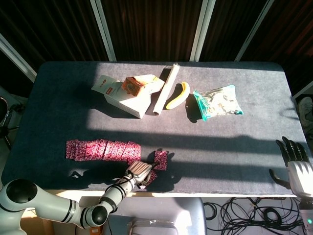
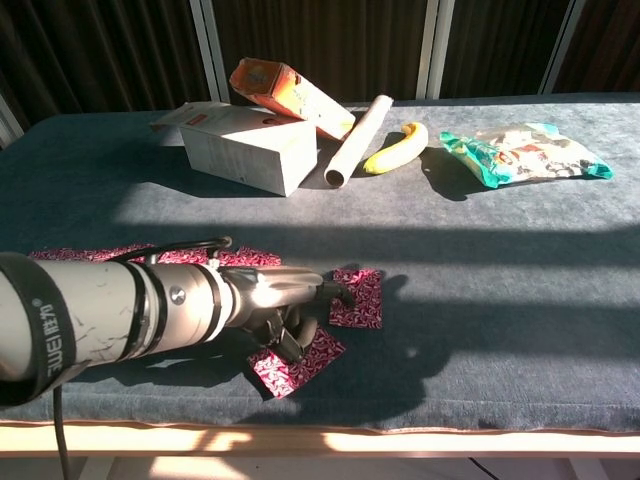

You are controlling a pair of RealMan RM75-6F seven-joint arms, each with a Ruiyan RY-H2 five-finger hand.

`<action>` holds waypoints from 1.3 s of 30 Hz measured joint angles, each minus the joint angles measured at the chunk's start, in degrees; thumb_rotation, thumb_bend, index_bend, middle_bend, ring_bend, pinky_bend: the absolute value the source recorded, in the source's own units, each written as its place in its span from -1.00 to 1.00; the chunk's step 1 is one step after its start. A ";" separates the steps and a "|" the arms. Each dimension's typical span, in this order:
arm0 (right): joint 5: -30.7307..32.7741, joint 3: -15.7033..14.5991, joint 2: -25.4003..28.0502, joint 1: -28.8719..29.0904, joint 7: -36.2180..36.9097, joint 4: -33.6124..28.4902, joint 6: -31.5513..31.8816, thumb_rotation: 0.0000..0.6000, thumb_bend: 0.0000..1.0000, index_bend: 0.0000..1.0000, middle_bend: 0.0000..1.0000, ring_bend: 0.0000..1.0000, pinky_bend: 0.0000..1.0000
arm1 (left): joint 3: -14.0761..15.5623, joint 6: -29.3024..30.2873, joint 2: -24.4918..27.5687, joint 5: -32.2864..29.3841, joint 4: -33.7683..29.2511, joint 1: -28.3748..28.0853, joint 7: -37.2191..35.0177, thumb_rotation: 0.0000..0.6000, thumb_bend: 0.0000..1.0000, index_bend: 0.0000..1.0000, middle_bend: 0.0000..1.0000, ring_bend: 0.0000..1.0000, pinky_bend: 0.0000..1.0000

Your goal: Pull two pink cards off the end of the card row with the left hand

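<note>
A row of overlapping pink patterned cards [image 1: 102,149] lies near the table's front left; in the chest view my forearm hides most of the row [image 2: 250,259]. Two pink cards lie apart from the row's right end. One loose card [image 1: 160,159] [image 2: 357,297] sits just right of the row, and my left hand's [image 1: 139,172] [image 2: 275,297] outstretched fingertips touch its left edge. The other loose card [image 1: 149,177] [image 2: 297,362] lies by the front edge, partly under that hand. My right hand [image 1: 295,164] hangs off the table's right front corner with fingers spread and nothing in them.
At the back of the dark grey table [image 1: 234,142] stand a white box [image 1: 124,98] with an orange carton [image 1: 133,85] on it, a rolled paper tube [image 1: 165,89], a banana [image 1: 177,95] and a snack bag [image 1: 217,102]. Cables lie on the floor at the right.
</note>
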 measured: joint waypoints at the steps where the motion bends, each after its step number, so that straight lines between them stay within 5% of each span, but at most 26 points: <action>1: -0.02 -0.01 0.01 -0.02 -0.01 0.01 0.02 1.00 -0.49 -1.00 -1.00 -1.00 -1.00 | -0.15 0.32 0.07 0.28 -0.25 0.04 -0.29 1.00 0.91 -0.83 1.00 1.00 1.00; 5: -0.18 -0.05 -0.08 -0.05 -0.34 0.03 0.10 1.00 -0.49 -1.00 -1.00 -1.00 -1.00 | -1.01 2.00 1.10 3.36 -2.22 1.15 -2.85 1.00 0.74 -0.97 1.00 1.00 1.00; 9: -0.36 -0.11 -0.21 -0.03 -0.94 -0.03 0.11 1.00 -0.49 -1.00 -1.00 -1.00 -1.00 | -1.17 3.93 4.06 8.06 -6.03 3.21 -5.16 1.00 0.15 -1.00 1.00 1.00 1.00; 12: -0.65 -0.19 -0.29 -0.20 -1.37 -0.08 0.56 1.00 -0.49 -1.00 -1.00 -1.00 -1.00 | -0.10 6.08 8.08 13.24 -9.79 5.49 -6.22 1.00 -0.07 -1.00 0.61 0.95 1.00; 14: -1.06 -0.33 -0.50 -0.38 -1.98 -0.11 1.00 1.00 -0.50 -1.00 -1.00 -1.00 -1.00 | 1.56 7.67 11.51 18.13 -12.15 7.67 -7.13 1.00 -0.12 -1.00 -0.04 0.51 0.80; 16: -1.42 -0.51 -0.77 -0.43 -2.72 -0.12 1.12 1.00 -0.49 -1.00 -1.00 -1.00 -1.00 | 3.61 8.87 14.89 23.36 -13.72 10.00 -8.50 1.00 -0.16 -1.00 -0.71 -0.42 0.13; 18: -1.78 -0.75 -1.23 -0.39 -4.04 -0.13 1.03 1.00 -0.49 -1.00 -1.00 -1.00 -1.00 | 6.78 10.82 19.04 30.80 -14.61 13.43 -10.89 1.00 -0.19 -1.00 -0.96 -0.88 -0.43; 21: -1.92 -1.03 -2.07 -0.03 -6.27 -0.21 0.11 1.00 -0.49 -1.00 -1.00 -1.00 -1.00 | 11.74 16.09 23.30 43.61 -13.55 19.85 -14.53 1.00 -0.20 -1.00 -1.00 -1.00 -0.88; 26: -1.81 -1.34 -3.84 0.74 -10.75 -0.58 -1.44 1.00 -0.49 -1.00 -1.00 -1.00 -1.00 | 18.33 33.24 25.83 63.28 -3.50 35.89 -22.79 1.00 -0.21 -1.00 -1.00 -1.00 -1.00; 31: -3.08 -2.23 -5.03 1.84 -12.84 -1.14 -3.44 1.00 -0.49 -1.00 -1.00 -1.00 -1.00 | 20.72 45.84 26.43 69.81 7.80 47.72 -29.70 1.00 -0.21 -1.00 -1.00 -1.00 -1.00; 39: -3.30 -2.51 -5.59 2.51 -13.69 -1.50 -4.21 1.00 -0.50 -1.00 -1.00 -1.00 -1.00 | 20.37 47.32 27.13 73.04 11.00 52.15 -33.32 1.00 -0.22 -1.00 -1.00 -1.00 -1.00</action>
